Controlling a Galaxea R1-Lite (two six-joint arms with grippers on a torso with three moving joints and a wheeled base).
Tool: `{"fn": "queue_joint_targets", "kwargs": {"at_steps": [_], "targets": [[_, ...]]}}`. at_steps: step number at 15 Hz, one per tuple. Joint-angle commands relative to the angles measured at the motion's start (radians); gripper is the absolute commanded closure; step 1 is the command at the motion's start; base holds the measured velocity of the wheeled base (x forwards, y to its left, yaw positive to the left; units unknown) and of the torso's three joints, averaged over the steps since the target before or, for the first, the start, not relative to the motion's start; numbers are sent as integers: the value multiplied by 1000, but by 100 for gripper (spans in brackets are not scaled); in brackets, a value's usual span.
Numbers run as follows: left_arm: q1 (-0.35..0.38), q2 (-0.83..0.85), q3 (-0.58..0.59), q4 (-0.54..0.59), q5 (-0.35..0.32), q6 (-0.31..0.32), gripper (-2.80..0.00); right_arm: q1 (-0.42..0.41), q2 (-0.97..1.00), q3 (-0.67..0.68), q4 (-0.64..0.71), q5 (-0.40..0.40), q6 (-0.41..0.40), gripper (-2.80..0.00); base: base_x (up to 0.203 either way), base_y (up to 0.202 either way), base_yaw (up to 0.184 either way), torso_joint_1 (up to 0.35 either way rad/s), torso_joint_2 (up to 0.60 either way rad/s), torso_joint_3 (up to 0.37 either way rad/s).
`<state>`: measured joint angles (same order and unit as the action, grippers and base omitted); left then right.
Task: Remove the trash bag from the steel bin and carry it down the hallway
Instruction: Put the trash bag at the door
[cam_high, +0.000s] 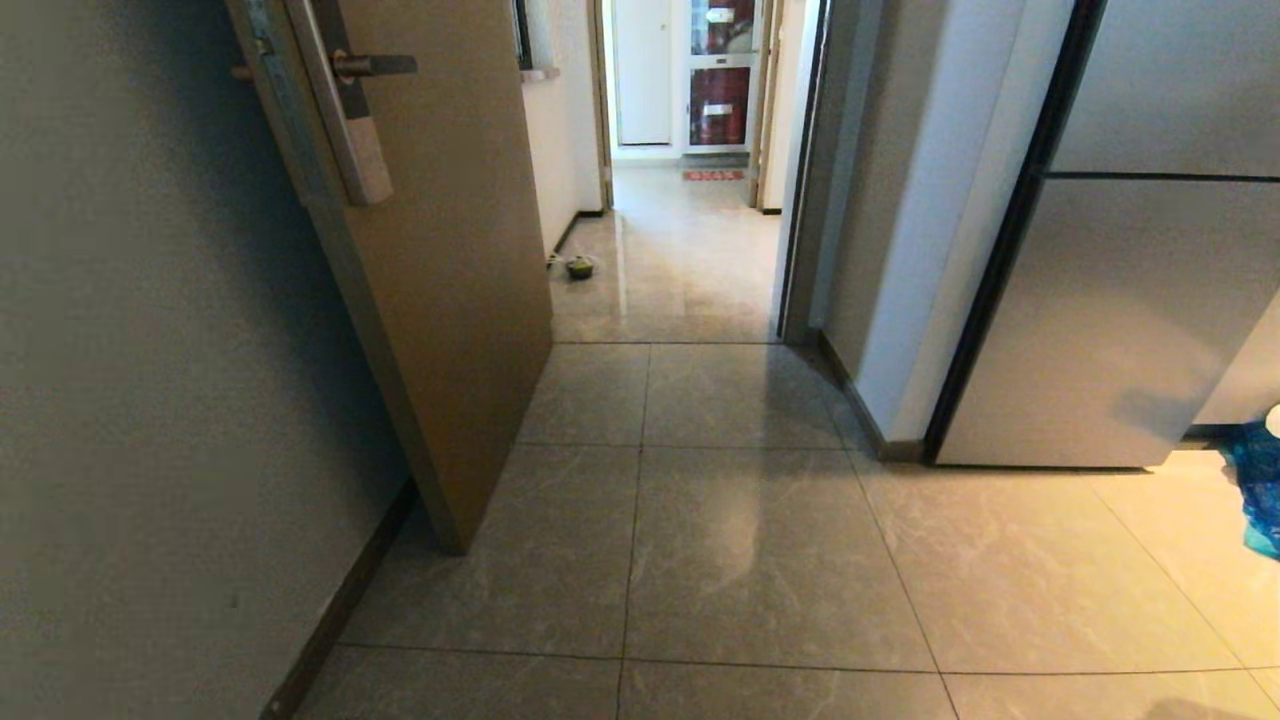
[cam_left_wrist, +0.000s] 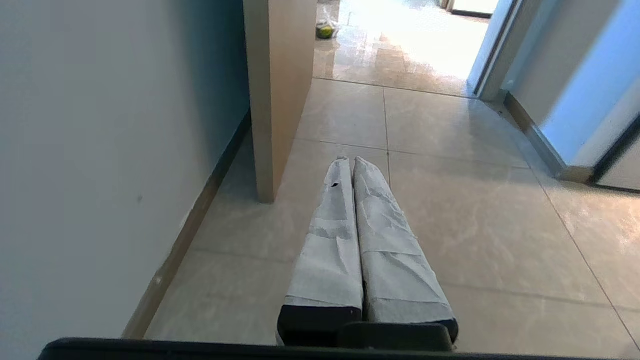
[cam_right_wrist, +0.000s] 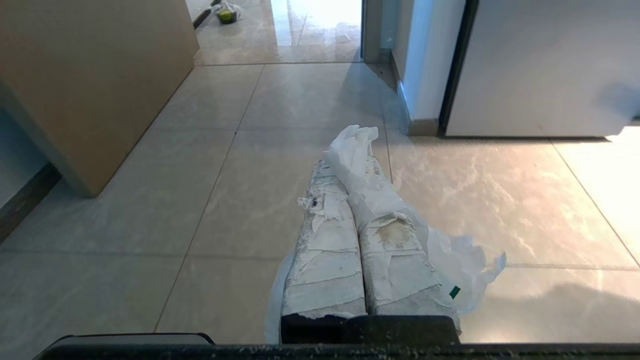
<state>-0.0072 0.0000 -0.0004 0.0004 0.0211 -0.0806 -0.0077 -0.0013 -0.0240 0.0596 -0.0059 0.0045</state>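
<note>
so from your left wrist cam you've got the left gripper (cam_left_wrist: 350, 161) with its two tape-wrapped fingers (cam_left_wrist: 330, 250) pressed together, nothing between them, hanging over the beige tile floor (cam_left_wrist: 475, 220). a brown door (cam_left_wrist: 280, 90) stands open just ahead by the wall (cam_left_wrist: 100, 150), and the hallway (cam_left_wrist: 400, 45) runs on past it, bright and glossy.
</note>
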Motion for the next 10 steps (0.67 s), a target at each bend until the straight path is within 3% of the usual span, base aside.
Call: {"fn": "queue_joint_targets", "kwargs": {"at_steps": [1,10], "targets": [[0,0,0,0,0,-1,0,0,0,-1,0,0,0,0,191,0,5,2,2,2],[0,0,0,0,0,-1,0,0,0,-1,0,0,0,0,192,0,1,3,3,4]]}}
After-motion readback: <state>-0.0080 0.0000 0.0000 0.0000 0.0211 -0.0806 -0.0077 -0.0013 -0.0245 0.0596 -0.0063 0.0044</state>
